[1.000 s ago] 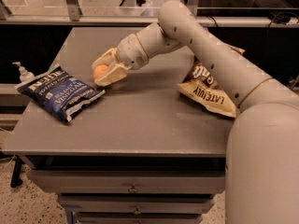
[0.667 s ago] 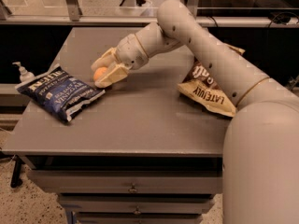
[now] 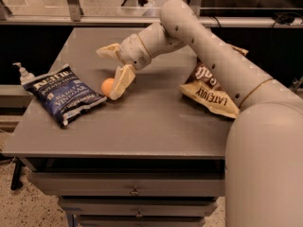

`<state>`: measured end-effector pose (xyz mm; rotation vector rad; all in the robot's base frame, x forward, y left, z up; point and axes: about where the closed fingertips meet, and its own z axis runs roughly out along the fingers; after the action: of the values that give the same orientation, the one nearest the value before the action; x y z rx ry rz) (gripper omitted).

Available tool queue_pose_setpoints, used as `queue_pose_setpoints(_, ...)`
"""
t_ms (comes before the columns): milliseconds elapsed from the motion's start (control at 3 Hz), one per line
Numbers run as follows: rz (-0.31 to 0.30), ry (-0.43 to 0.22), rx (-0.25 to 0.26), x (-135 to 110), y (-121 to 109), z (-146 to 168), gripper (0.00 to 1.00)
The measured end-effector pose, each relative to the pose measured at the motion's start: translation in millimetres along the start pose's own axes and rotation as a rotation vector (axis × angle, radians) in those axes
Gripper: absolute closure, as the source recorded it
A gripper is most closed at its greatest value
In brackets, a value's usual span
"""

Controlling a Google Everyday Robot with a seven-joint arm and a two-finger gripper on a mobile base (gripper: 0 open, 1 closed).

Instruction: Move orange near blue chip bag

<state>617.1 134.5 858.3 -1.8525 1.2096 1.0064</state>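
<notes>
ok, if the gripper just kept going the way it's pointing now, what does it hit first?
Likely the orange, sitting right by the lower finger of the open gripper. Just past it, roughly in the same line, is the blue chip bag. Depth is hard to judge from this view.

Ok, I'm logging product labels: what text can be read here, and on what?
"KETTLE", partly blurred: top of the dark navy crinkly chip bag.
"SEA SALT & VINEGAR": lower on that bag.
"LATE JULY": the brown-and-tan chip bag.
Smaller print on both: unreadable.
The open jaws, beside the small round orange, carry no text.
</notes>
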Motion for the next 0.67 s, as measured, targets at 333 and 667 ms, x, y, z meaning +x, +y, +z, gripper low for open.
queue_pose_setpoints(333, 0.006, 0.003, 0.025, 3.2, -3.2, -9.9, 0.00)
queue_pose_setpoints(667, 0.032, 0.024, 0.115, 16.7, -13.4, -45.7, 0.00)
